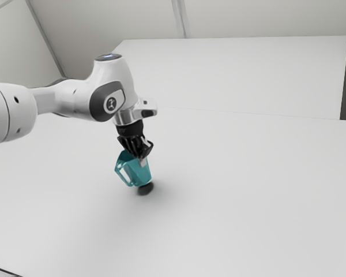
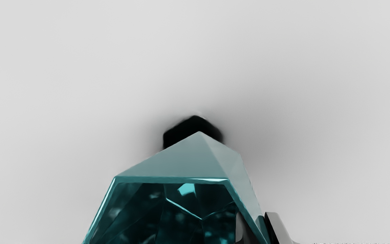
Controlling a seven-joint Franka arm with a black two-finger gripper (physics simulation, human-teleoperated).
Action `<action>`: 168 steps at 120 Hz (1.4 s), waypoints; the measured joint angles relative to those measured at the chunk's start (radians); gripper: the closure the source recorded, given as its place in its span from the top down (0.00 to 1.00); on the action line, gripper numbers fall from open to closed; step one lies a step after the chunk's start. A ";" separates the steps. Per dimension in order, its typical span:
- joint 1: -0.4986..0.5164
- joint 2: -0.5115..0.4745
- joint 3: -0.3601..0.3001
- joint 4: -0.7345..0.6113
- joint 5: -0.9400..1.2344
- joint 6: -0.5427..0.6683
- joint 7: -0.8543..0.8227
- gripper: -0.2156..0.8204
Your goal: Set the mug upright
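Mug (image 1: 136, 172) mouth up, slightly tilted, seemingly just above table (image 1: 248, 196); gripper (image 1: 142, 159) pinching its wall; righting looks mostly done, levelling, set-down, release left

At the left of the exterior view, the arm (image 1: 75, 99) has a smooth white shell, like painted metal or hard plastic, with a soft sheen; its silvery collar (image 1: 127, 118) looks like polished metal. Near the centre, the black gripper (image 1: 142, 162) looks like satin plastic or metal. The mug (image 2: 178, 162) is smooth and faceted, satin outside, glossy inside. The table (image 1: 248, 190) looks smooth and matt, its material unclear.
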 joint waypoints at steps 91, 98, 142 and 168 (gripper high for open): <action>0.002 0.136 0.048 0.068 0.103 0.011 -0.124 0.03; 0.002 0.140 0.048 0.068 0.104 0.015 -0.129 0.03; 0.001 0.131 0.046 0.089 0.092 -0.002 -0.150 0.60; 0.001 0.011 0.038 0.109 0.087 -0.030 -0.157 0.72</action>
